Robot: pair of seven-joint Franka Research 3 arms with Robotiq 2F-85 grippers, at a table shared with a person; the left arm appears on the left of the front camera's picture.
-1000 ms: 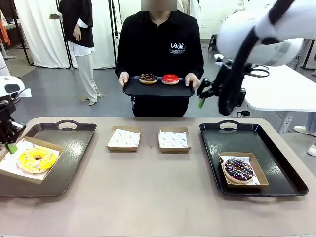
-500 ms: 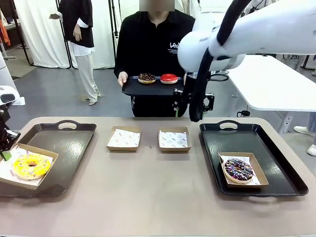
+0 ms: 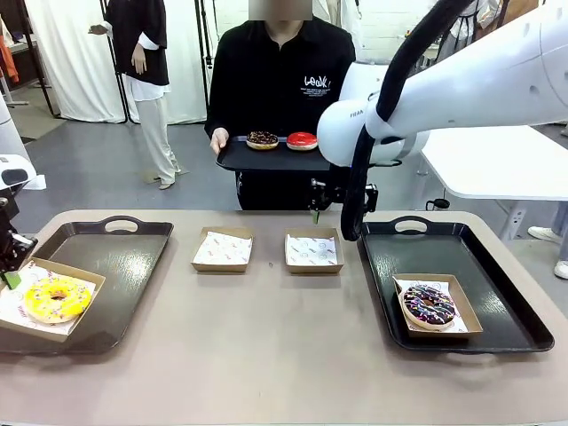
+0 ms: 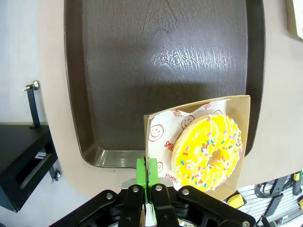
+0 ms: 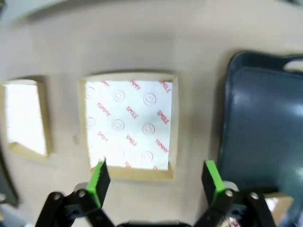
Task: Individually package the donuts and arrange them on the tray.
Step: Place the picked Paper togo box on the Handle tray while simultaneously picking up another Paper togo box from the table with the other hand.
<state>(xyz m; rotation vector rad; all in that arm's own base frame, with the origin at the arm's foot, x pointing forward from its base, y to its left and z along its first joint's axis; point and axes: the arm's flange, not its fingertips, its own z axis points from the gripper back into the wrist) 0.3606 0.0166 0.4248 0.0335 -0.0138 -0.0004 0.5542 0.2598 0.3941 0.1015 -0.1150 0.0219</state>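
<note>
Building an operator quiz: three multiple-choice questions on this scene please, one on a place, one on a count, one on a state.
1. Where is the yellow donut? A boxed above the left tray; B on the right tray; C on bare table.
2. Donuts on the tray the person holds? A one; B two; C four.
3. The right hand is: A open; B shut on a donut; C shut on a box.
Key: 1 A, its box is held there; 2 B, a chocolate donut and a red donut; 3 A, its pads stand wide apart.
</note>
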